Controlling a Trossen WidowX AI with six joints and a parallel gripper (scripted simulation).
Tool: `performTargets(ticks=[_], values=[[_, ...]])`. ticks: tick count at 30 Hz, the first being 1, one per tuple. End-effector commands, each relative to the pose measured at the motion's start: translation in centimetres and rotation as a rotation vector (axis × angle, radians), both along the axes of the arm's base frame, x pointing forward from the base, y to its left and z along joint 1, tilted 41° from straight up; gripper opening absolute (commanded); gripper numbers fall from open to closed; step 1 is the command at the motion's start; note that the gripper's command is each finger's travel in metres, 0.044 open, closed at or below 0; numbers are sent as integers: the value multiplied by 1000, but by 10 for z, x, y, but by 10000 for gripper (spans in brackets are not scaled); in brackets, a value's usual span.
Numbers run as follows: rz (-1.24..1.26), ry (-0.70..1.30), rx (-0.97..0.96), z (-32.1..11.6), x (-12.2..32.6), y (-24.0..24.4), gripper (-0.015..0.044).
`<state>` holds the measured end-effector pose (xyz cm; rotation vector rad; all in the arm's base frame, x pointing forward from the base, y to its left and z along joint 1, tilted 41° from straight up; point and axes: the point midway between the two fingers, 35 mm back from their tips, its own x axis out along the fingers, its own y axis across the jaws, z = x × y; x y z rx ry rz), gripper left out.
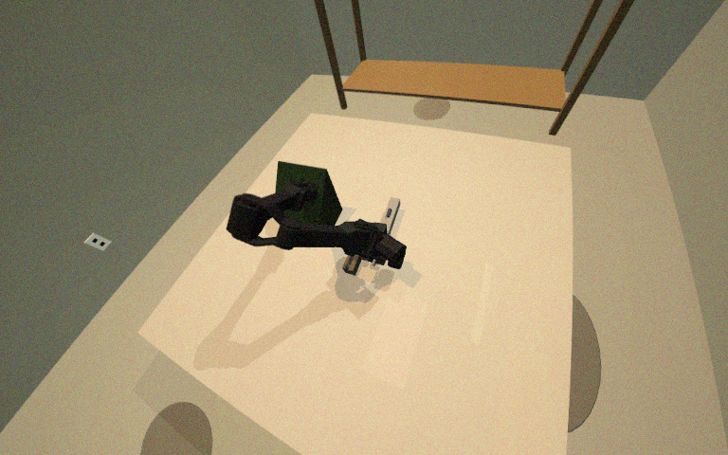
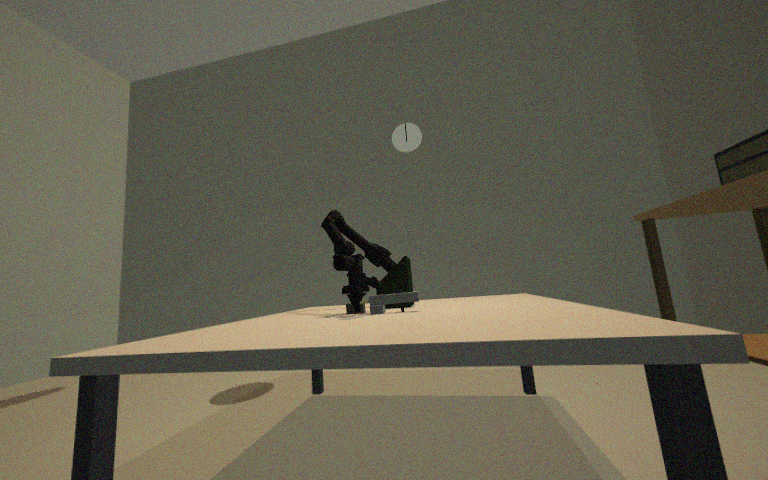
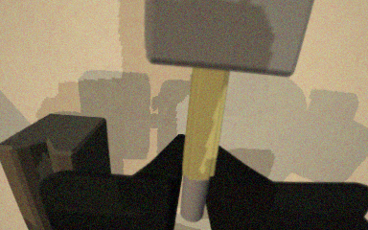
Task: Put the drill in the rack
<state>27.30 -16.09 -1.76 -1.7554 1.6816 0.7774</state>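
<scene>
My gripper [image 3: 191, 141] [image 2: 355, 305] points down, its two black fingers shut on the drill. The drill [image 3: 206, 112] is a yellow rod with a grey tip, sticking out of a grey block [image 3: 216, 35]. A long grey bar [image 1: 394, 206] [image 2: 394, 298] beside the arm has a small dark piece [image 1: 389, 212] on top, which may be the key; I cannot tell if it is down. A dark block with a brown grooved face [image 3: 72, 134] [image 1: 351, 264], seemingly the rack, stands close left of the fingers in the wrist view. The arm hides much of the bar in the top view.
A dark green wedge-shaped stand [image 1: 330, 195] [image 2: 403, 277] is at the arm's base. The pale table [image 1: 510, 214] [image 2: 509, 328] carries the arm's shadows. An orange shelf [image 1: 456, 82] on dark legs stands beyond the table.
</scene>
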Motion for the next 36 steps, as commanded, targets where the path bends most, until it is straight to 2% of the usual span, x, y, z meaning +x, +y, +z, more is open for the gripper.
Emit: performTargets(ticks=[1, 36], values=[[-1, 1, 4, 1, -1, 1, 0], [-1, 0, 1, 28, 2, -26, 0]])
